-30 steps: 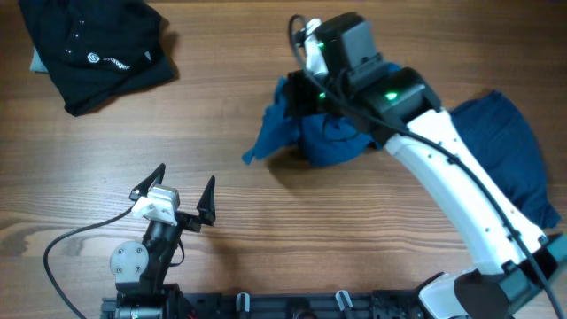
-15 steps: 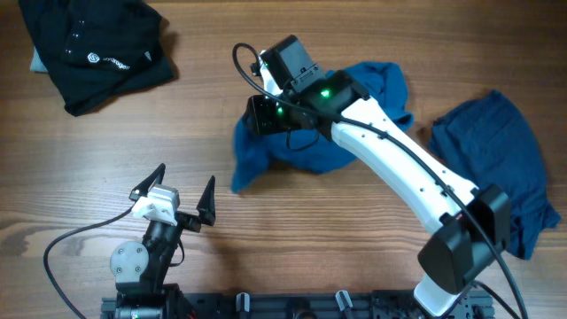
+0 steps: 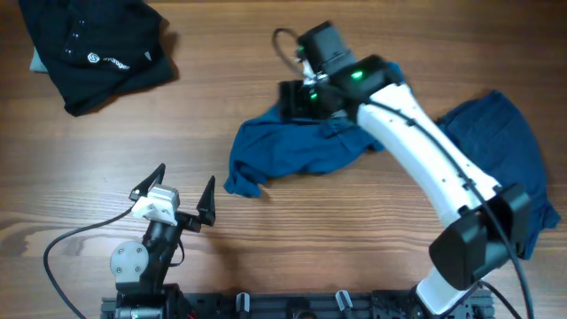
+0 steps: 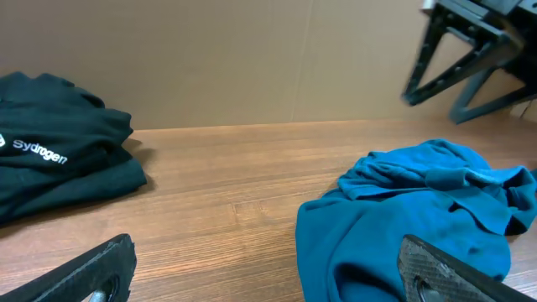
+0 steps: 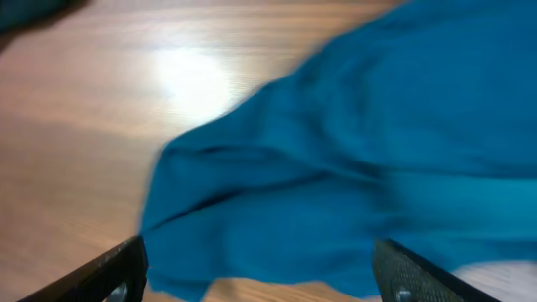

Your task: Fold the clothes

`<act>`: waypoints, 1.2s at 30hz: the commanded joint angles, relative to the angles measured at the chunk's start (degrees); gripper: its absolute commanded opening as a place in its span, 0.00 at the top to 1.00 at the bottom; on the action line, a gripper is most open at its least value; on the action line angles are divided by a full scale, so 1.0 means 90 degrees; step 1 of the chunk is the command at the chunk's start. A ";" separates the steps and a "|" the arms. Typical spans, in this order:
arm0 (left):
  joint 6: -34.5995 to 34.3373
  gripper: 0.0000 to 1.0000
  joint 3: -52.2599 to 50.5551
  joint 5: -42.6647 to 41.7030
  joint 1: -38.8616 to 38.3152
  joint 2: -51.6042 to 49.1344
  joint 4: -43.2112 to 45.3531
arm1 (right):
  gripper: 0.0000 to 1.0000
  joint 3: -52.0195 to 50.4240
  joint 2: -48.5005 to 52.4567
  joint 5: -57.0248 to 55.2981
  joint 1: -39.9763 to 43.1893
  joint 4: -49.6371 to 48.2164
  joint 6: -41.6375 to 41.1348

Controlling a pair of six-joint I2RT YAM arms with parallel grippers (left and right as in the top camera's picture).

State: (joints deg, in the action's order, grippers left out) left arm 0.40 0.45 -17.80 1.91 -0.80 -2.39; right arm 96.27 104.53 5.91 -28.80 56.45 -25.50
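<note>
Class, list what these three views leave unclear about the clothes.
- Overhead: the right arm covers part of the blue shirt and the lower left of the darker garment.
- Overhead: the top edge cuts off the black garment.
- Right wrist: blur hides the shirt's seams and sleeves.
- Left wrist: the bottom edge cuts off the shirt's near side.

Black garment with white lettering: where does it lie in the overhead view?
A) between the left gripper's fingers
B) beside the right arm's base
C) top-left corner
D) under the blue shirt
C: the black garment lies in the top-left corner, apart from the blue shirt.
</note>
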 commanded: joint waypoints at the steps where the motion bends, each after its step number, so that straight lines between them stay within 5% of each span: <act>1: 0.0097 0.00 -0.0015 0.0061 0.0039 0.0046 -0.0029 | 0.13 0.0083 -0.0172 -0.0527 0.0522 0.0398 0.0002; 9: 0.0097 0.00 -0.0015 0.0061 0.0039 0.0046 -0.0029 | 0.12 -0.0175 -0.0090 -0.0891 0.0962 0.0765 -0.0051; 18: 0.0097 0.00 -0.0015 0.0061 0.0039 0.0046 -0.0029 | 0.18 -0.1598 -0.0087 -0.0396 0.0971 -0.0296 -0.2841; 28: 0.0097 0.00 -0.0015 0.0061 0.0039 0.0046 -0.0029 | 0.17 -0.2127 -0.0087 -0.0197 0.0969 -0.1158 -0.3738; 36: 0.0097 0.00 -0.0015 0.0061 0.0039 0.0046 -0.0029 | 0.03 -0.2127 -0.0083 -0.0226 0.0971 -0.1761 -0.3983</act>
State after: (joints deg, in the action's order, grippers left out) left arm 0.40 0.45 -17.80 1.91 -0.80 -2.39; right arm 77.28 104.25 3.42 -20.14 41.82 -58.54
